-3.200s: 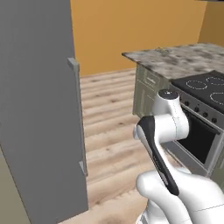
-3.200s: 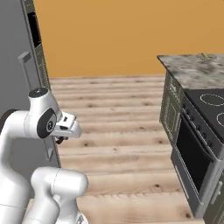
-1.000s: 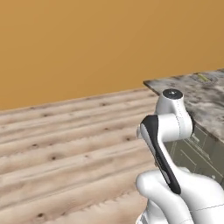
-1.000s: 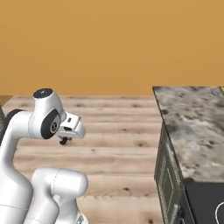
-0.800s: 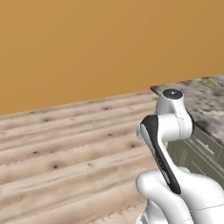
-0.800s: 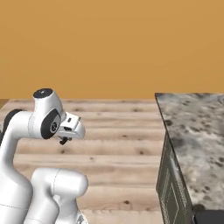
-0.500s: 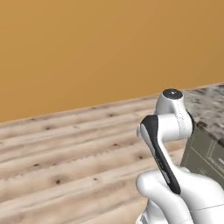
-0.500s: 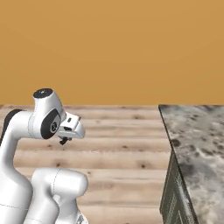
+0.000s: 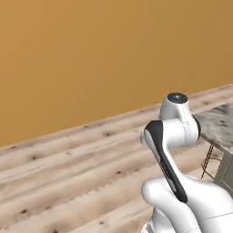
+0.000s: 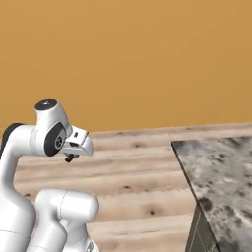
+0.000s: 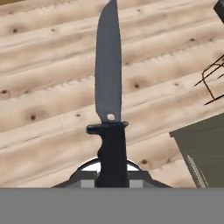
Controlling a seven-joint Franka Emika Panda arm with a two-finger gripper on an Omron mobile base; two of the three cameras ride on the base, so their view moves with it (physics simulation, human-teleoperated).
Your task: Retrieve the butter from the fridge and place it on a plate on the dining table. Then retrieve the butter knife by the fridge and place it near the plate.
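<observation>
The butter knife (image 11: pixel 110 105) sits clamped by its black handle in the gripper (image 11: pixel 112 171), grey blade pointing out over the plank floor (image 11: pixel 48 83); no container is in sight. The dining table (image 10: pixel 221 177) has its marbled corner at the near right, a stool's wire legs (image 9: pixel 209 157) beside it. Against 0.5 s ago, the whole scene has shifted with the base, so less table shows on the left camera and more on the right.
</observation>
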